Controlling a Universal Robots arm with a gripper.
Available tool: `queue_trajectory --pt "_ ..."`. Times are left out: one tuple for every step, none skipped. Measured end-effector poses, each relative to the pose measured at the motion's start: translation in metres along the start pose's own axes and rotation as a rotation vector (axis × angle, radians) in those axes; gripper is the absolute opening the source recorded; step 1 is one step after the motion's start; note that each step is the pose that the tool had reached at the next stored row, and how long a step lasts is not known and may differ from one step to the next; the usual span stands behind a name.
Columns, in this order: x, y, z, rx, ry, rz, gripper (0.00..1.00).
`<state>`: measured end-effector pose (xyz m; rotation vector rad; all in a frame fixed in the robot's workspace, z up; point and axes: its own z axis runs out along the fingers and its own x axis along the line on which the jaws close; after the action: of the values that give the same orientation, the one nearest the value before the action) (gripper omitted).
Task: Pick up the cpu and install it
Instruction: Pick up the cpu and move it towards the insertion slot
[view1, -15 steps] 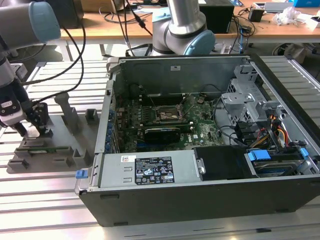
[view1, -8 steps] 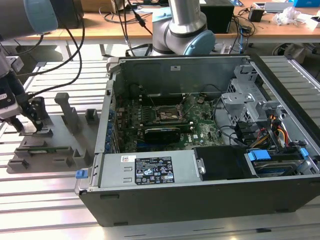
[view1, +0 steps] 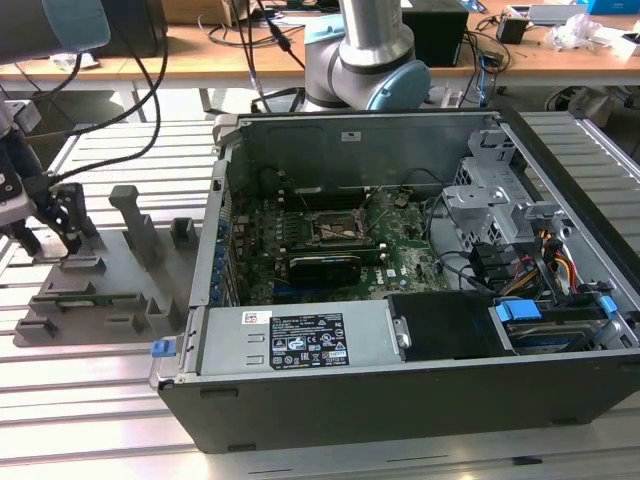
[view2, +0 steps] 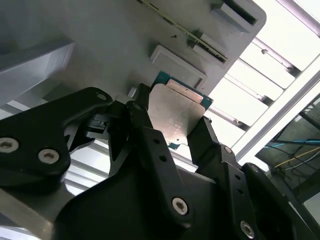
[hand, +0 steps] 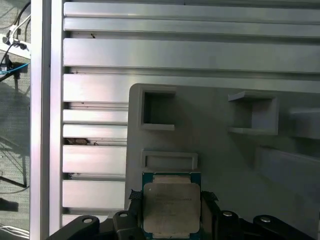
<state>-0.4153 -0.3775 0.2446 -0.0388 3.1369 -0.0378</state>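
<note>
The fingers (view2: 142, 117) press against two opposite edges of the cpu (view2: 177, 112), one black pad on each side, so the gripper (view2: 172, 126) is pinching the chip. In the first wrist view the same grip shows, with the gripper (hand: 171, 200) straddling the cpu (hand: 171, 209), whose silvery-grey top faces the camera inside a thin green rim. Whether the chip is resting in its seat or has been raised off it cannot be told.

The cpu sits over a grey moulded fixture (hand: 225, 150) with several square pockets and raised blocks. In both wrist views this fixture lies on the slatted aluminium surface (hand: 175, 55).

In the exterior view the gripper (view1: 48, 238) is at the exterior view's far left, low over the fixture (view1: 90, 290), well apart from the open computer case (view1: 400, 400) that takes up the middle and right of the frame. Inside the case, the square metal-framed socket (view1: 335, 228) lies near the centre of the green board, with a long black card (view1: 325, 268) just below it in the frame. The arm's base (view1: 370, 60) stands behind the case at the upper middle.
</note>
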Motion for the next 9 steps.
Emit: queue_trajectory --pt "0.0000 -0.0001 -0.0023 0.0000 0.0000 0.000 0.55" --pt "0.0000 -0.0001 -0.0046 0.0000 0.0000 0.000 0.55" --pt "0.0000 -0.0001 -0.0065 0.0000 0.0000 0.000 0.55" --pt "-0.0001 -0.0003 -0.0109 0.0000 -0.0001 0.000 0.55" --pt "-0.0001 -0.0003 -0.0139 -0.0001 -0.0001 0.000 0.55" --pt "-0.0001 -0.0004 -0.0159 0.0000 0.0000 0.000 0.55" --pt "-0.0001 -0.0004 -0.0188 0.0000 -0.0001 0.000 0.55" --pt "-0.0001 -0.0005 -0.0205 0.0000 0.0000 0.000 0.55" --pt "-0.0001 -0.0006 -0.0233 0.0000 0.0000 0.000 0.55"
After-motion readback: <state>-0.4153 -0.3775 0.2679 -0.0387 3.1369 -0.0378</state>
